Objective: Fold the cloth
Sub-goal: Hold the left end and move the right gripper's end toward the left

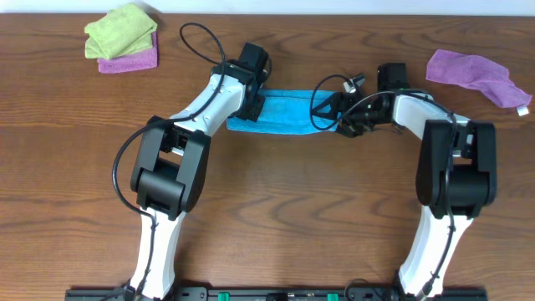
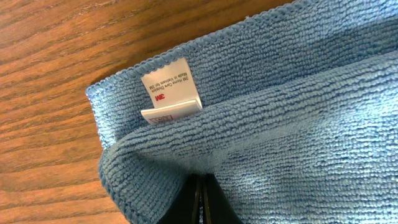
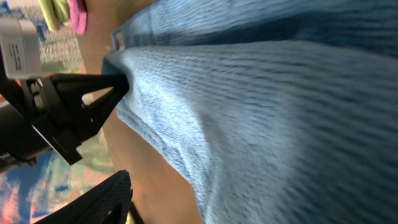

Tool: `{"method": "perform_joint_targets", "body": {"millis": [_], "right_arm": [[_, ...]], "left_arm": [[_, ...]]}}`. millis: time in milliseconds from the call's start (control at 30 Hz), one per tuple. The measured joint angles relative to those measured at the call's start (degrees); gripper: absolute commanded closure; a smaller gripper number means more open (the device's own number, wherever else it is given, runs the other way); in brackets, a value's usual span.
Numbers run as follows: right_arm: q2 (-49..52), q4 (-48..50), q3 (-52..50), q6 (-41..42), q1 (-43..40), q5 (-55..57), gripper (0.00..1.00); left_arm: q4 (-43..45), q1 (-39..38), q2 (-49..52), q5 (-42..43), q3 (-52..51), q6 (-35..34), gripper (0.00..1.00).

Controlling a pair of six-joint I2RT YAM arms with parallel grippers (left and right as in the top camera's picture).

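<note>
Overhead: fuzzy blue cloth (image 1: 282, 114) folded double; left jaws pinch it, right jaws' state unclear.

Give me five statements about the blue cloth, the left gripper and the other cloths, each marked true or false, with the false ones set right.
1. The cloth lies doubled over as a long strip on the table. True.
2. The left gripper stands open above the cloth. False: it is shut on the cloth's upper layer.
3. A white label shows at the cloth's edge near the left gripper. True.
4. The lime-green cloth lies on the blue cloth. False: it lies on a purple cloth at the table's far left corner.
5. A second purple cloth lies alone at the far right. True.
</note>
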Motion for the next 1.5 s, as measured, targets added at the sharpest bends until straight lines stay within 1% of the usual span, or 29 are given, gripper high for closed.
{"method": "perform_joint_targets", "body": {"millis": [200,400,467,500,567,600,633,667,733,767,1033,1200,1333,1500], "right_arm": [[0.0,0.3,0.0,0.7,-2.4,0.4,0.31],[0.0,2.5,0.0,1.4,-2.3,1.2,0.32],[0.0,3.3,0.0,1.7,-2.1,1.5,0.33],[0.0,3.6,0.0,1.7,-2.1,1.7,0.36],[0.0,4.1,0.0,1.8,-1.7,2.6,0.44],[0.0,4.2,0.0,1.8,-1.5,3.0,0.52],[0.0,4.1,0.0,2.3,-1.3,4.5,0.65],[0.0,4.1,0.0,1.9,-1.2,5.0,0.76],[0.5,3.7,-0.2,2.1,-0.9,7.5,0.92],[0.7,3.6,-0.2,2.0,-0.9,7.7,0.98],[0.7,2.3,-0.2,2.1,-0.6,8.0,0.99],[-1.0,0.3,-0.1,2.1,0.1,11.2,0.98],[-4.3,0.0,-0.1,2.1,2.0,14.4,0.98],[-6.6,1.4,1.8,2.8,5.6,15.4,0.99]], "left_arm": [[0.0,0.0,0.0,0.0,0.0,0.0,0.94],[0.0,0.0,0.0,0.0,0.0,0.0,0.94],[0.0,0.0,0.0,0.0,0.0,0.0,0.94],[0.0,0.0,0.0,0.0,0.0,0.0,0.94],[0.0,0.0,0.0,0.0,0.0,0.0,0.94],[0.0,0.0,0.0,0.0,0.0,0.0,0.94],[0.0,0.0,0.0,0.0,0.0,0.0,0.94],[0.0,0.0,0.0,0.0,0.0,0.0,0.94],[0.0,0.0,0.0,0.0,0.0,0.0,0.94],[0.0,0.0,0.0,0.0,0.0,0.0,0.94],[0.0,0.0,0.0,0.0,0.0,0.0,0.94],[0.0,0.0,0.0,0.0,0.0,0.0,0.94],[0.0,0.0,0.0,0.0,0.0,0.0,0.94],[0.0,0.0,0.0,0.0,0.0,0.0,0.94]]}}
